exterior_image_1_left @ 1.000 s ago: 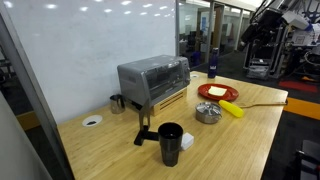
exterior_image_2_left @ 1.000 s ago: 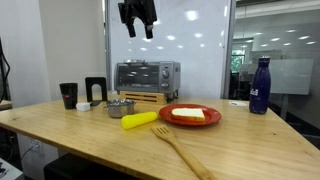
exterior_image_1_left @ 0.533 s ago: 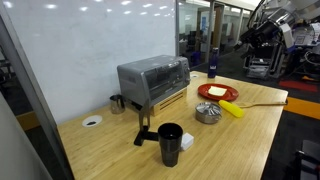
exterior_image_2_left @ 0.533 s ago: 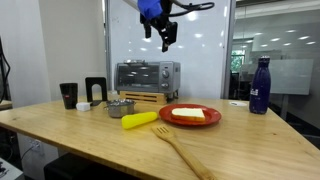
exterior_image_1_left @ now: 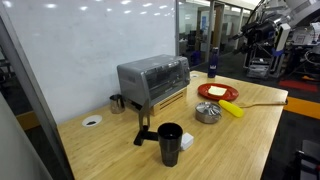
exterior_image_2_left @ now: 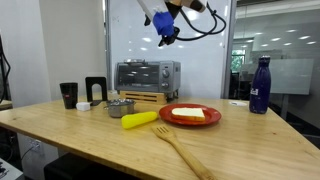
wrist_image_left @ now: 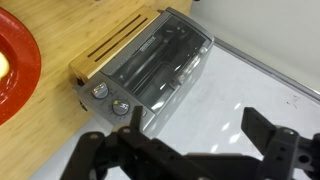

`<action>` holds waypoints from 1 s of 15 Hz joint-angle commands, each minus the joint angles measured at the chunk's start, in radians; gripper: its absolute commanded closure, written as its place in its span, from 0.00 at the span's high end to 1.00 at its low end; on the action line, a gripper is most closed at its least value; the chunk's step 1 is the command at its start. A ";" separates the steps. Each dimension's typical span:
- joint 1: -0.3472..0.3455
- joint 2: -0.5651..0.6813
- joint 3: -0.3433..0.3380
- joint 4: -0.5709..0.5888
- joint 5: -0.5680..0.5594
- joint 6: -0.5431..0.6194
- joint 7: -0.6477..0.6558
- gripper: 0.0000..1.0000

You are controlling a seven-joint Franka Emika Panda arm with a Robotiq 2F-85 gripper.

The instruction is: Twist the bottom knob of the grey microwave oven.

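Observation:
The grey microwave oven (exterior_image_1_left: 154, 79) stands on a pale wooden base at the back of the table, also in the exterior view (exterior_image_2_left: 147, 77). The wrist view looks down on it (wrist_image_left: 150, 60). Its two knobs sit on the end panel, the bottom knob (wrist_image_left: 99, 91) nearer the base and the other (wrist_image_left: 120, 106) beside it. My gripper (wrist_image_left: 175, 140) is open and empty, high in the air, well above and clear of the oven. It shows in both exterior views (exterior_image_1_left: 258, 30) (exterior_image_2_left: 168, 30).
On the table are a red plate (exterior_image_2_left: 190, 115) with food, a yellow object (exterior_image_2_left: 139, 120), a metal bowl (exterior_image_2_left: 120, 107), a wooden fork (exterior_image_2_left: 180, 150), a black cup (exterior_image_2_left: 68, 95), a blue bottle (exterior_image_2_left: 260, 85) and a small metal cup (exterior_image_1_left: 117, 103). A whiteboard wall stands behind the oven.
My gripper has shifted a little sideways high above the table, and has turned. Nothing on the table has moved.

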 commanded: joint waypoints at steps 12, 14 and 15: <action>0.010 0.306 -0.158 0.125 0.316 -0.250 0.001 1.00; -0.062 0.399 -0.131 0.146 0.403 -0.350 0.031 1.00; -0.112 0.448 -0.097 0.162 0.446 -0.387 0.046 1.00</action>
